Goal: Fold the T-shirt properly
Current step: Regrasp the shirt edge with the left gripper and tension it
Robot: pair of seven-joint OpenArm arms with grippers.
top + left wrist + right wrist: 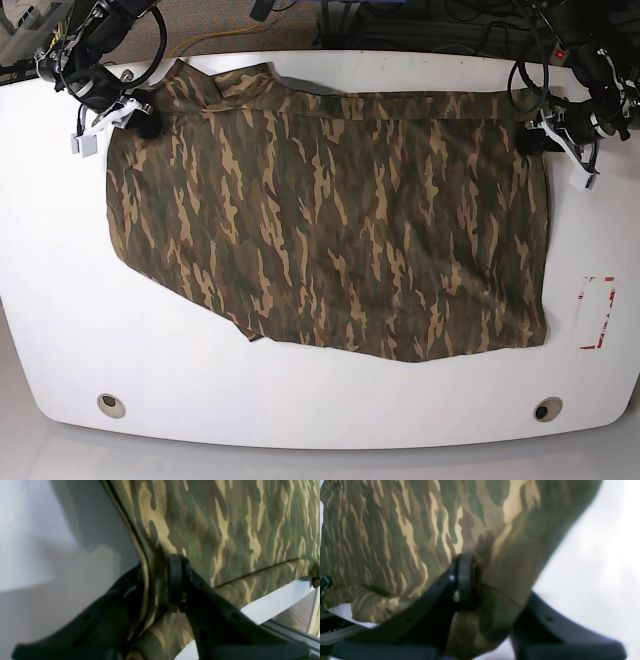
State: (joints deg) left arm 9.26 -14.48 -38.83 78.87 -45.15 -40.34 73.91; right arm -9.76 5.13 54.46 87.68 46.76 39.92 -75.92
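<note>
From the base view the T-shirt [330, 220] lay spread across the white desk [60, 300], its far edge doubled over into a band, with the left gripper [530, 137] at that view's right end of the band and the right gripper [140, 112] at the other end. The 2 wrist views showed the grips up close: the left gripper [160, 580] had its black fingers [176, 580] pinched tight on a folded cloth edge, and the right gripper [480, 580] likewise clamped bunched fabric. The base view alone showed 2 round holes [111, 405] near the desk's front edge, a red-marked patch [597, 312] and cables [400, 15] beyond the desk.
</note>
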